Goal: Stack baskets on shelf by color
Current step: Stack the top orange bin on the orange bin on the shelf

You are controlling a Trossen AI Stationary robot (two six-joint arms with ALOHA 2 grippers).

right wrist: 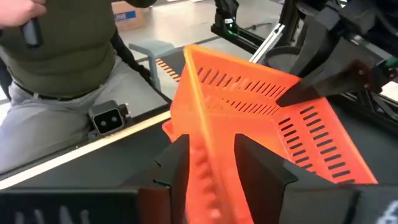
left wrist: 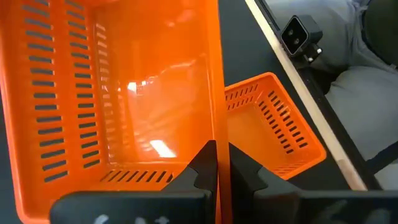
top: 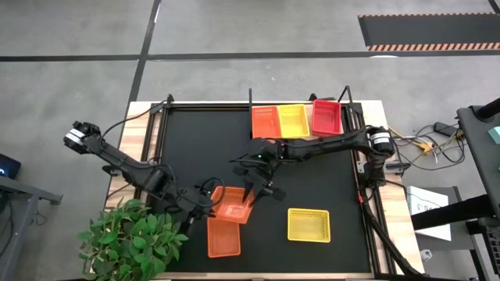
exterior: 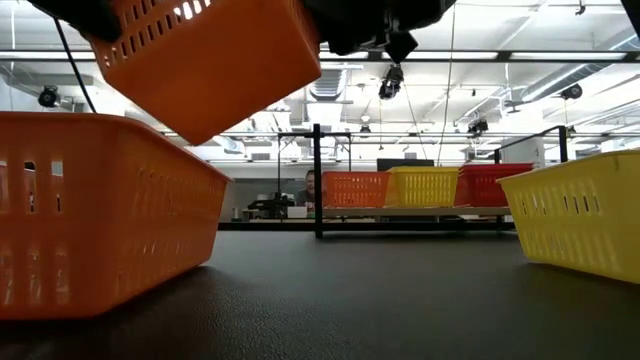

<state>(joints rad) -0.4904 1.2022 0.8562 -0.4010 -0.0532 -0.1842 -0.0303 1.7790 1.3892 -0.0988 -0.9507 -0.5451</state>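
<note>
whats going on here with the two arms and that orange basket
Both arms are on one raised orange basket: the left gripper is shut on its wall and the right gripper straddles its rim, apparently a handover. Another orange basket and a yellow basket lie on the mat. The shelf already holds orange, yellow and red ones.

Baskets – three orange (top: 265, 120), two yellow (top: 308, 225), one red (top: 326, 116); stacked extras possibly hidden.

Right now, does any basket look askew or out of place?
Yes. One orange basket hangs tilted above the mat, with the left gripper shut on its rim and the right gripper straddling its other edge. A second orange basket lies below it. The shelf baskets sit straight.
</note>
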